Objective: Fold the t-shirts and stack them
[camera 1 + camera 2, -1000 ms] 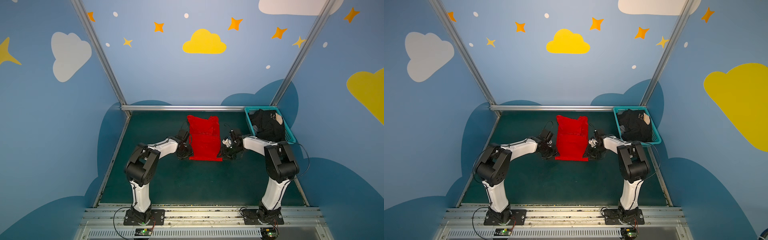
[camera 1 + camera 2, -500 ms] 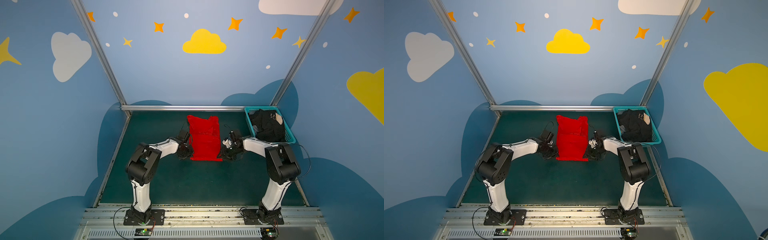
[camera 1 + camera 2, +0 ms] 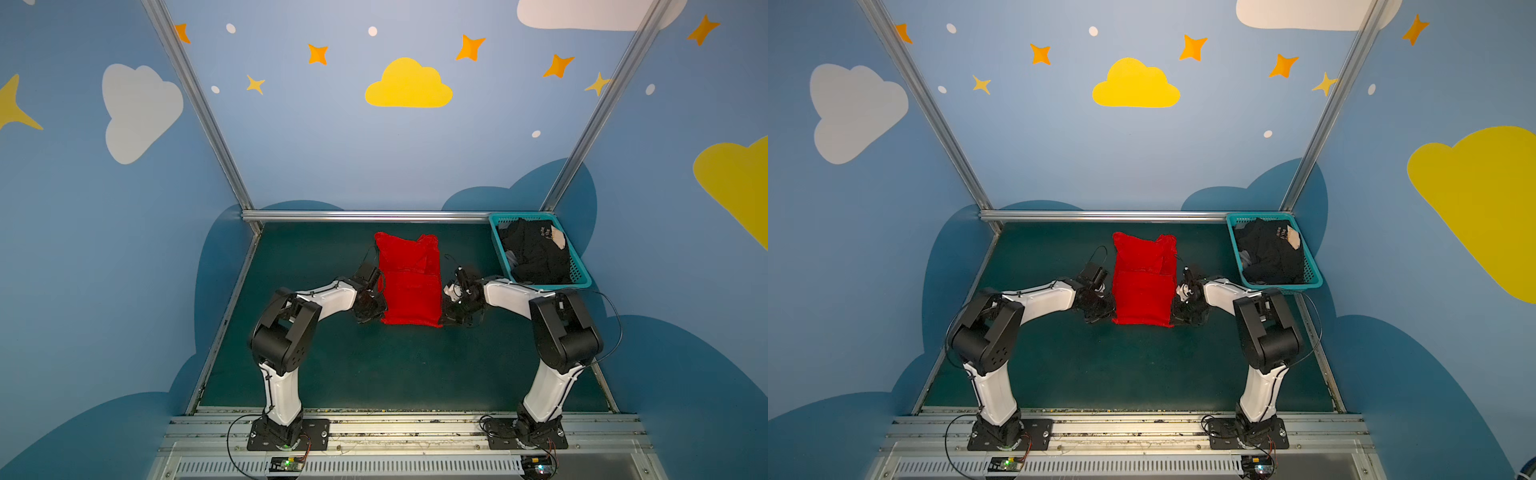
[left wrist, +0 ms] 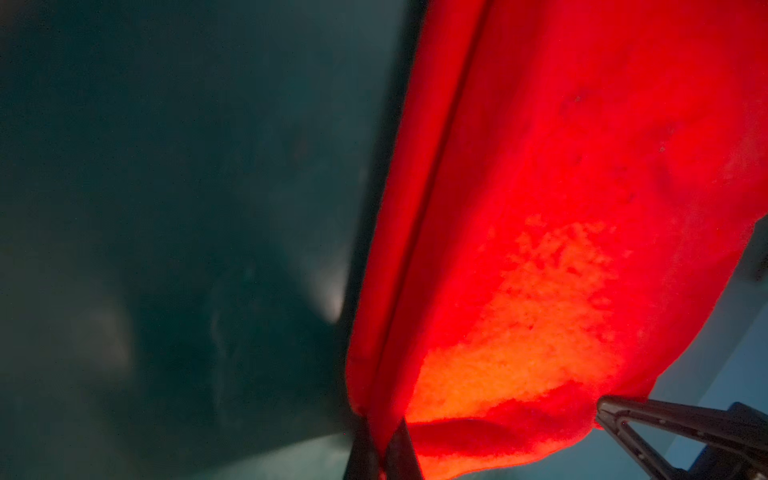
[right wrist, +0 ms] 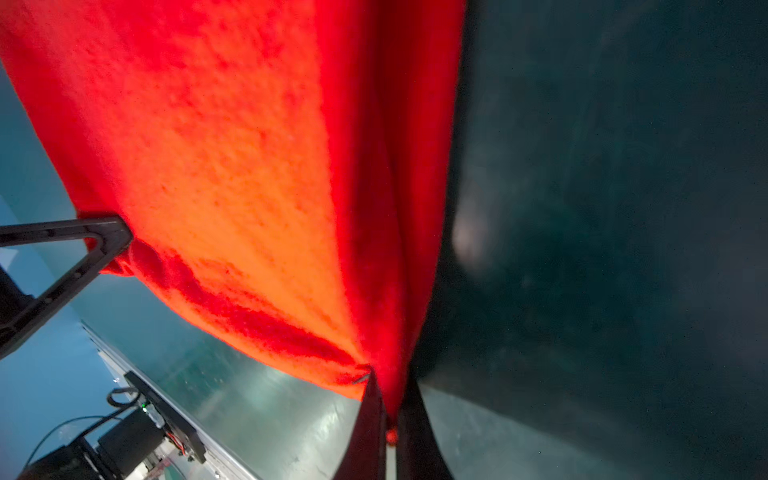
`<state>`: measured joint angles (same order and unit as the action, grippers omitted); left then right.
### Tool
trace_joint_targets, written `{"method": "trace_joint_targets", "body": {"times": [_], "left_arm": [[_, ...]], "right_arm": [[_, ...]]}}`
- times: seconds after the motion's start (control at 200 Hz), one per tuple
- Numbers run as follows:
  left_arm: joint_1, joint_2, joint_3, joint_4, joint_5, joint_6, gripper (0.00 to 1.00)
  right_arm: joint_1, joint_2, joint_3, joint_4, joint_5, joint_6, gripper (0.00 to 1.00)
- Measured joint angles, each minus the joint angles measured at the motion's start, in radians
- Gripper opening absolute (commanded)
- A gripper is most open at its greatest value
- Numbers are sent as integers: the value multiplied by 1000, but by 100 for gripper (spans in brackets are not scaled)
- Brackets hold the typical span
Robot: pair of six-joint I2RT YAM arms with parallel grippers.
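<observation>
T-shirt [image 3: 409, 286]: plain bright red soft cloth, on the dark green mat [image 3: 332, 365], well left of the teal plastic lattice basket [image 3: 495, 243].
Risk: judging by the thin corner pinches, a lift may catch one layer only or slip, undoing the fold.
Look: fuzzy, layered, folded into a narrow strip.
Left gripper [image 4: 380, 451]: clamped on the near corner farther from the basket.
Right gripper [image 5: 388, 415]: clamped on the near corner toward the basket.
Black t-shirts [image 3: 534, 259]: crumpled inside the basket.
</observation>
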<state>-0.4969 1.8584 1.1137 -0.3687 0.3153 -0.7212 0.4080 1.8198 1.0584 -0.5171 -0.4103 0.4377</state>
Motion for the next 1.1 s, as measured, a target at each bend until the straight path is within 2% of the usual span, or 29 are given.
{"method": "trace_joint_targets", "body": {"times": [0.215, 0.431, 0.586, 0.706, 0.871, 1.102], "left_arm": [[-70, -178, -161, -40, -38, -36, 5], [-203, -336, -320, -43, -95, -125, 5], [-269, -425, -344, -71, -147, -178, 5], [-273, -462, -286, -109, -200, -185, 5], [-259, -441, -103, -187, -295, -170, 5], [-153, -286, 142, -225, -331, -78, 5]], "right_arm": [[67, -150, -141, -34, 26, 30, 0], [194, -391, -303, -68, 80, 117, 0], [226, -515, -340, -121, 116, 163, 0], [225, -560, -288, -169, 159, 164, 0], [183, -555, -165, -210, 208, 143, 0], [71, -400, 56, -215, 212, 64, 0]]}}
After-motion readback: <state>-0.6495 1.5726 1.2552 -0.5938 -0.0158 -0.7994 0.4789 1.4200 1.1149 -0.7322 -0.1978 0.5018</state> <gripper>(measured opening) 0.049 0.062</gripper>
